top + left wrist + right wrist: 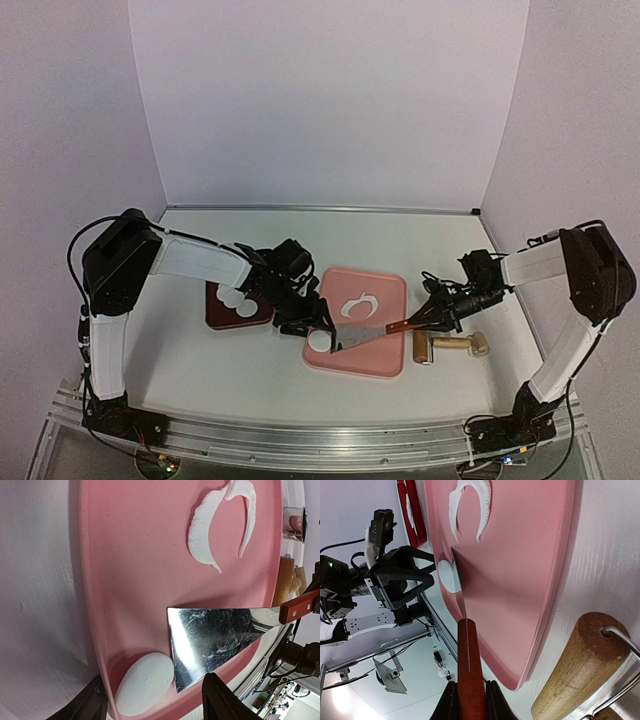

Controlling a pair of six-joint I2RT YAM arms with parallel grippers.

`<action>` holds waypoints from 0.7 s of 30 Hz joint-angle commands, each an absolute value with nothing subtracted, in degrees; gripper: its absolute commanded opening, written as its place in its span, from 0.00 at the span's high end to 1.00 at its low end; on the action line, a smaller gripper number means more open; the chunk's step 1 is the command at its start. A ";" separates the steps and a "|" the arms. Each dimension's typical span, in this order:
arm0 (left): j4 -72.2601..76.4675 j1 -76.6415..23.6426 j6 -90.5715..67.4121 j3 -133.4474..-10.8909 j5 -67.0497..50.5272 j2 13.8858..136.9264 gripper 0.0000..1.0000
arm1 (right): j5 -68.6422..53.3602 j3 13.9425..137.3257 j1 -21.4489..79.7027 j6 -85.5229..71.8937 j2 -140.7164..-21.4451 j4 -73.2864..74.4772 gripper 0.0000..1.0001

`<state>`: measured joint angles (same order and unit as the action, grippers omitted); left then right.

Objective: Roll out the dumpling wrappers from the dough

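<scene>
A ragged curved scrap of white dough (360,303) lies on the pink board (385,355). One round white wrapper (320,341) lies at the board's near left corner. My left gripper (312,328) hovers over it, open and empty, with its fingers (87,705) on either side of the wrapper (145,682). My right gripper (432,316) is shut on the red handle (469,665) of a metal scraper. The scraper's blade (210,640) is tilted on the board, its edge against the wrapper's right side. More wrappers (238,303) lie on a dark red plate (215,315).
A wooden rolling pin (455,345) and a small metal ring cutter (422,348) lie right of the board, just below my right gripper. The red plate sits left of the board, under my left forearm.
</scene>
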<state>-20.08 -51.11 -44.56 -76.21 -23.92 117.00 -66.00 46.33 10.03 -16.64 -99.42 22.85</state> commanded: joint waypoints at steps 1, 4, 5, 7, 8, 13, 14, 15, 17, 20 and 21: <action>-21.96 -52.32 -44.21 -78.11 -24.48 118.28 0.37 | -50.18 44.59 10.94 -19.99 -102.42 26.30 1.00; -21.95 -52.37 -44.34 -78.08 -24.43 118.37 0.37 | -49.88 44.73 11.33 -20.16 -102.33 26.34 1.00; -21.97 -52.39 -44.41 -78.01 -24.40 118.41 0.37 | -49.54 44.70 11.34 -20.26 -101.87 26.38 1.00; -22.00 -52.38 -44.76 -77.69 -23.91 118.24 0.37 | -48.52 44.65 11.34 -20.59 -100.42 26.57 1.00; -22.08 -52.38 -45.00 -77.48 -23.43 118.07 0.37 | -47.98 44.67 11.34 -20.73 -99.65 26.74 1.00; -23.01 -52.38 -45.68 -76.64 -21.02 116.65 0.38 | -44.70 46.38 11.34 -21.73 -93.91 31.34 1.00; -23.18 -52.38 -45.76 -76.51 -20.68 116.42 0.39 | -44.01 46.81 11.34 -22.07 -92.46 32.80 1.00; -23.32 -52.38 -45.78 -76.47 -20.38 116.31 0.39 | -43.58 47.16 11.34 -22.35 -91.43 34.16 1.00; -23.52 -52.38 -45.70 -76.60 -20.22 116.18 0.39 | -43.04 47.99 11.33 -22.54 -89.23 36.47 1.00; -23.73 -52.38 -45.57 -76.55 -19.98 115.77 0.40 | -41.34 49.12 11.34 -22.50 -87.32 40.28 1.00; -23.74 -52.39 -45.51 -76.50 -19.85 115.58 0.40 | -41.16 49.33 11.34 -22.30 -87.32 41.44 1.00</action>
